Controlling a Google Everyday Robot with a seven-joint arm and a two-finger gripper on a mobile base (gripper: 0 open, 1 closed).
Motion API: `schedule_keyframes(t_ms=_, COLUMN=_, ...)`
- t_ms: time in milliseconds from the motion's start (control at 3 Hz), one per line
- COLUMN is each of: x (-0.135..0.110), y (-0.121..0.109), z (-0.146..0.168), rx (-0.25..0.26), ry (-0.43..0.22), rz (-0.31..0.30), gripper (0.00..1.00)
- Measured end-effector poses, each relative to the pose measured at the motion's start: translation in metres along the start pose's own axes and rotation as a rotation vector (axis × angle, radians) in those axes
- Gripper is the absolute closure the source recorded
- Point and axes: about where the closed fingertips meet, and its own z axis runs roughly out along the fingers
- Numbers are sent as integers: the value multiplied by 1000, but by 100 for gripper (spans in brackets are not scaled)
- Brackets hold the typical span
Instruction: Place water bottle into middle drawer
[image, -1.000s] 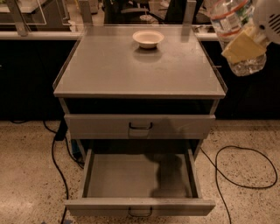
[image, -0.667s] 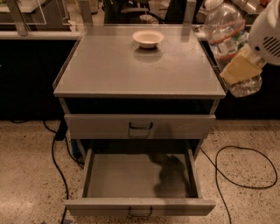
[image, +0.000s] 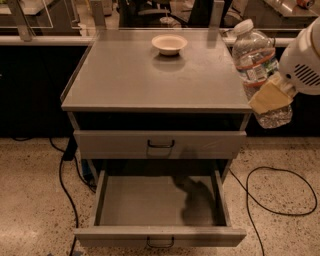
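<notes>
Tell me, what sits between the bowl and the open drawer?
In the camera view: bare cabinet top, then the upper drawer. The gripper holds the water bottle off to the right.

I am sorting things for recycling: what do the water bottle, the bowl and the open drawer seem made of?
The water bottle, held in the tool right of the cabinet: clear glossy plastic, see-through with highlights. The bowl: white, matte; ceramic or plastic, cannot tell. The middle drawer: likely grey painted metal, thin flat walls, dull sheen.

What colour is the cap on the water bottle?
White, in the camera view; the cap tops the water bottle held by the pincer right of the cabinet.
</notes>
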Motion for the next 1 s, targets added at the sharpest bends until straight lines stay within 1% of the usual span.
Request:
schedule_keyframes(t_ms=333, x=9, y=8, z=4, rx=-9, ry=13, rz=8, gripper=100)
schedule_keyframes(t_ms=667, x=39, y=38, z=36, rx=-83, ry=72, rz=30, gripper=100)
schedule_keyframes(t_ms=1000, x=55, y=62, z=64, rx=-159, ry=107, rz=39, gripper=100)
